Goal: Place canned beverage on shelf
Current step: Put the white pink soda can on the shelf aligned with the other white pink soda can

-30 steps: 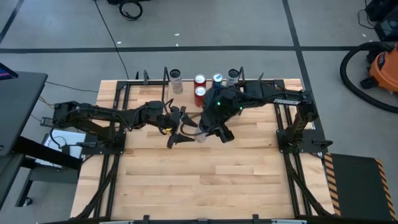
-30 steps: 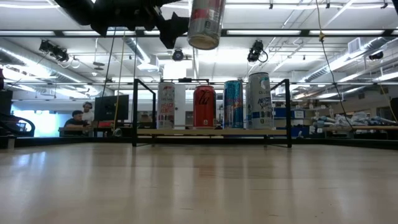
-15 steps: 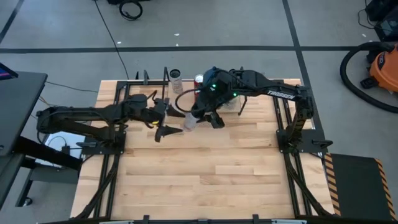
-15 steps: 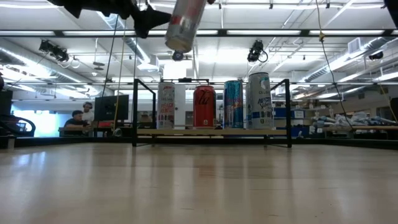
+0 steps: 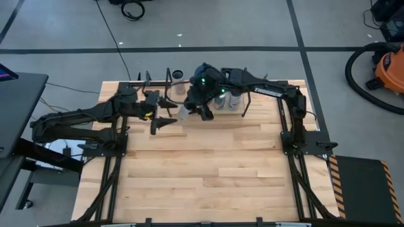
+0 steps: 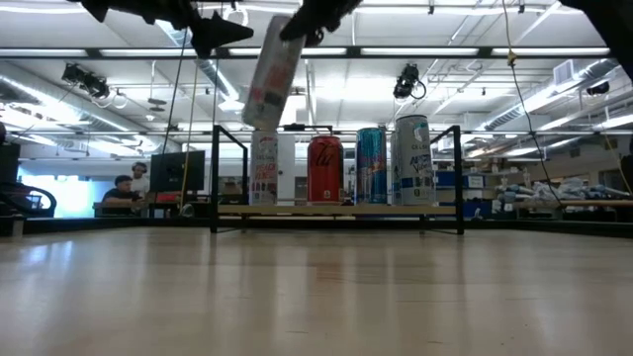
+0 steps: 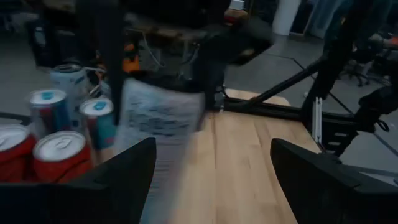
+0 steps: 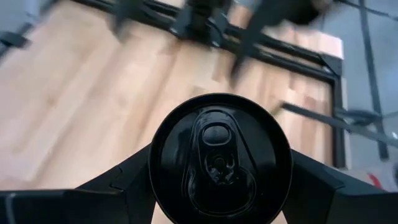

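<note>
My right gripper (image 5: pixel 197 108) is shut on a white canned beverage (image 6: pixel 267 74), held high above the table in front of the shelf. The can's black top fills the right wrist view (image 8: pixel 221 162). The shelf's light-wood board (image 6: pixel 336 210) in its black rod frame stands at the table's far edge. On the board stand white cans (image 6: pixel 264 168), two red cans and two blue cans (image 6: pixel 372 165), in two rows. My left gripper (image 5: pixel 160 116) is open and empty, just left of the held can, which also shows in the left wrist view (image 7: pixel 158 130). My right gripper pinches the can between its two fingers, on opposite sides of the wall just below the top rim (image 8: pixel 151 171). The fingers come from above, slanting down. The can hangs below them, lifted clear and tilted, its lower end (image 6: pixel 257 121) swung toward the table's left.
The shelf's upright black posts (image 6: pixel 215 178) (image 6: pixel 460 178) stand at its ends. Bare wooden tabletop (image 5: pixel 208 164) lies in front of the shelf. Black arm mounts stand at the table's left (image 5: pixel 107 145) and right (image 5: pixel 303 142) sides. A person (image 6: pixel 124 193) sits far behind.
My right gripper has carried the can toward the table's far edge and left, to the shelf; the can has tipped from nearly upright to tilted. My left gripper has drawn back toward the table's left and far edge, staying open.
</note>
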Tool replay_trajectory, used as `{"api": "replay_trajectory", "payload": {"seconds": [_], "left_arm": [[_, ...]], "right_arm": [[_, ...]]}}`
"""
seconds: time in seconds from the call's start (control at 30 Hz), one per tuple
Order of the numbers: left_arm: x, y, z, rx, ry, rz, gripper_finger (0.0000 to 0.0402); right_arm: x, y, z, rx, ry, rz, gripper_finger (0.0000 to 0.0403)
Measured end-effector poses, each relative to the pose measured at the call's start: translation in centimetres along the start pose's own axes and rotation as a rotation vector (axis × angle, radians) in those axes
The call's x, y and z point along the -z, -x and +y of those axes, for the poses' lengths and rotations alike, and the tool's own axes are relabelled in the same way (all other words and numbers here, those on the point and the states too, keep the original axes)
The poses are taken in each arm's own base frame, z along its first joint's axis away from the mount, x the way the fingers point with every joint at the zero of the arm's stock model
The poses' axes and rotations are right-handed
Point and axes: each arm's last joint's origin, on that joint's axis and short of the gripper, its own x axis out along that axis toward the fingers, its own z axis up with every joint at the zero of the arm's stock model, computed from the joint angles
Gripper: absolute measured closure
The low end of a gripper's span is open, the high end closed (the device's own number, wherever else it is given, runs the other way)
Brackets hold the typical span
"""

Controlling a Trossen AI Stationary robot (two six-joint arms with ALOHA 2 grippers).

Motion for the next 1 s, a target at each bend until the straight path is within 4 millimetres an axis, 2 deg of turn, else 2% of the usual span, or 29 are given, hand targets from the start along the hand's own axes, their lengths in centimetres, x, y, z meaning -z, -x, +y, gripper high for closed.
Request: {"api": "replay_trajectory", "payload": {"seconds": [0.27, 0.4, 0.67, 1.0], "left_arm": [[0.3, 1.0, 0.4, -0.032, 0.026, 0.046, 0.0085], [0.8, 1.0, 0.4, -0.036, 0.045, 0.091, 0.0085], [0.9, 1.0, 0.4, -0.039, 0.051, 0.102, 0.0085], [0.8, 1.0, 0.4, -0.041, 0.058, 0.099, 0.0085]], "right_arm": [[3.0, -2.0, -5.7, 0.1, -0.093, 0.0, 0.0137], [4.7, -3.5, -7.6, 0.087, -0.157, 0.009, 0.0137], [6.4, -6.3, -8.3, 0.09, -0.18, 0.081, 0.0137], [6.9, -6.9, -8.7, 0.064, -0.174, 0.064, 0.0132]]}}
